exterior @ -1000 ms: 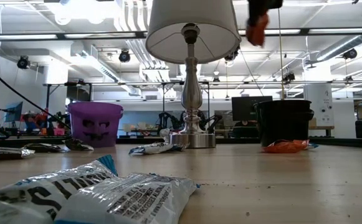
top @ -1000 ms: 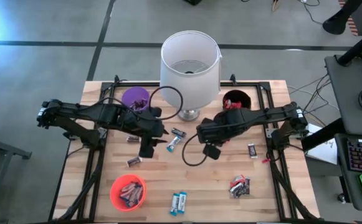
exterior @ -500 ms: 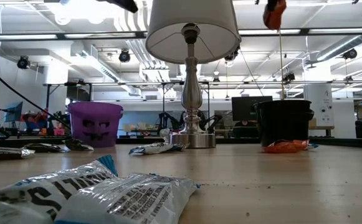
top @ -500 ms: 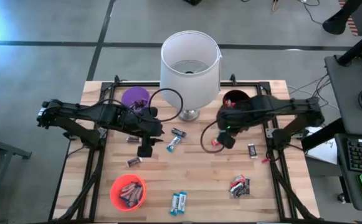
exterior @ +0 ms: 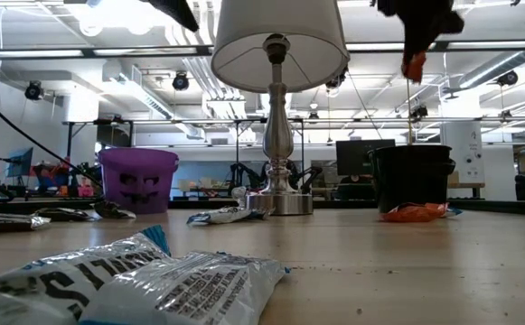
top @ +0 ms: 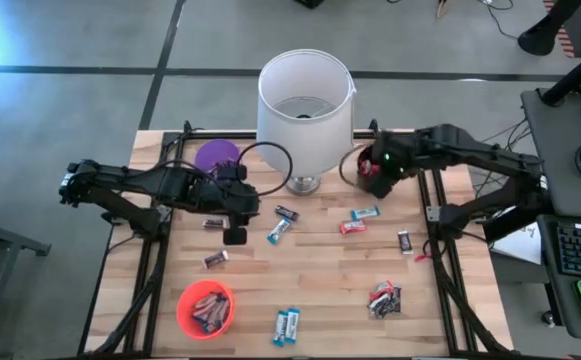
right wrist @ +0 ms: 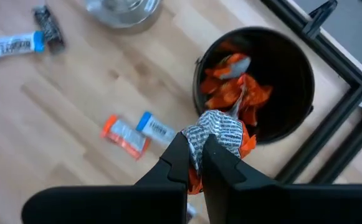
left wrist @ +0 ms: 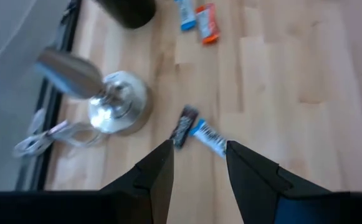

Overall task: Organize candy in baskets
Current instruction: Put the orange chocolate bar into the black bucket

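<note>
R gripper [right wrist: 195,163] pinches a red candy [right wrist: 221,138] above black basket [right wrist: 293,74]; L gripper [left wrist: 199,163], fingers spread, empty, hovers near lamp base [left wrist: 115,109].

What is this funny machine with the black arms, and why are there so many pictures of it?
It is a robot with two dark arms, sorting candy into little baskets on a wooden table. Four cameras look at once. One hangs overhead and sees everything. One sits low at table height. One rides on each wrist.

On the table stand a big white lamp, a purple basket, a black basket that already has orange-red candies in it, and an orange basket holding more. Loose candy bars lie scattered, like the blue-and-white pair near the front edge.

The right pincer is squeezed shut on an orange-wrapped candy and hangs right by the black basket. The left pincer is open and empty, above a dark candy and a blue one near the lamp's foot.
</note>
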